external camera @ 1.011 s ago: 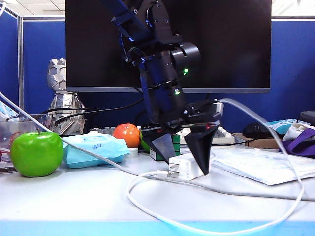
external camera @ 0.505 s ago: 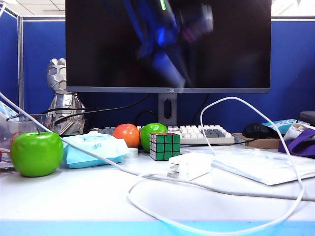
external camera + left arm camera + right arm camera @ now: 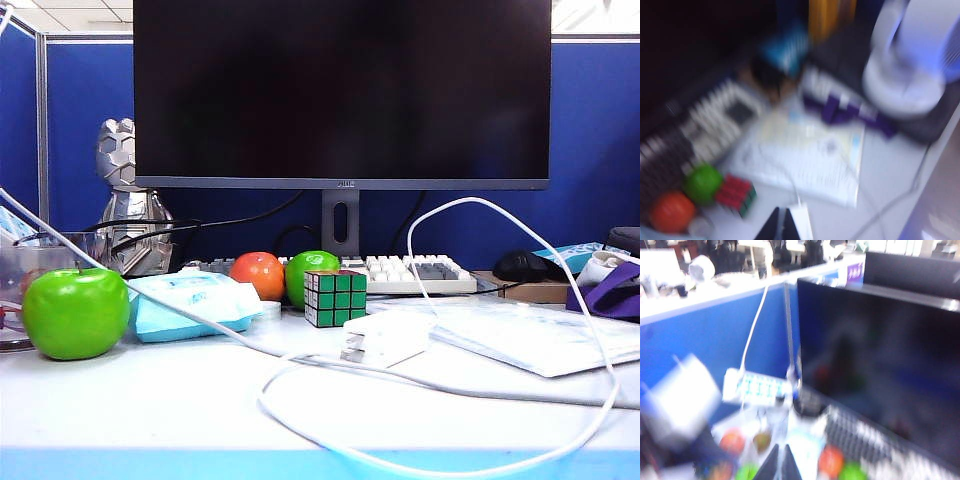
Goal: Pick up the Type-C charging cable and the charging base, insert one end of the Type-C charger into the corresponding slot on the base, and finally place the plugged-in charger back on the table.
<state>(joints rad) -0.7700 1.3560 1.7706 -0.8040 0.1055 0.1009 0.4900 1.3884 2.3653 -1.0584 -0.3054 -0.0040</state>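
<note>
The white charging base (image 3: pixel 386 336) lies on the table (image 3: pixel 140 400) in front of the monitor. A plug of the thin white Type-C charging cable (image 3: pixel 478 199) sits against its left face, and the slot is hidden by it. The cable loops toward the front edge and arcs high on the right. Neither arm shows in the exterior view. In the blurred left wrist view my left gripper (image 3: pixel 781 226) is shut and empty, high above the charging base (image 3: pixel 802 224). My right gripper (image 3: pixel 781 463) is also shut and empty, raised and facing the monitor.
A thicker white cable (image 3: pixel 200 322) crosses the table diagonally. A green apple (image 3: pixel 75 312), blue wipes pack (image 3: pixel 195 302), orange fruit (image 3: pixel 258 274), Rubik's cube (image 3: pixel 334 297), keyboard (image 3: pixel 420 272) and papers (image 3: pixel 530 335) surround the base. The monitor (image 3: pixel 340 90) stands behind.
The left arm has lifted out of the exterior view. The jaws that stood around the charging base have let go and shut. The base and cable stay on the table.
</note>
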